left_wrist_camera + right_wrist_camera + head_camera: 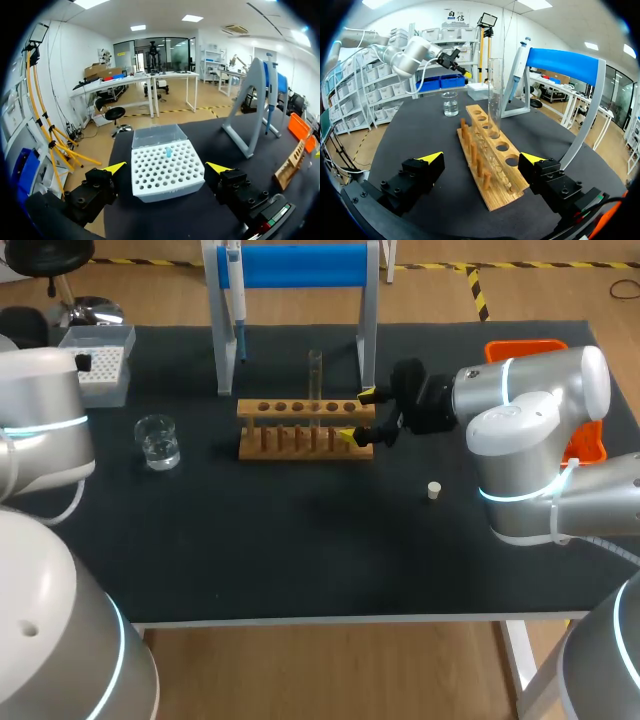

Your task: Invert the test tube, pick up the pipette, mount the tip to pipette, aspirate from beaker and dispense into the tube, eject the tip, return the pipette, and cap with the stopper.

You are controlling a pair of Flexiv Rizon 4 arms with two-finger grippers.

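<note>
The right end effector stood open, its yellow tips on either side of the wooden rack's near end and apart from it. Just ahead, the test tube stood upright in the rack. The left end effector was open too, with the tip box beyond and below its fingers, untouched.

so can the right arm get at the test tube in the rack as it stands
Probably yes: the right gripper is open at the end of the rack, and the test tube stands upright a few holes ahead, with nothing between them above the rack.
</note>
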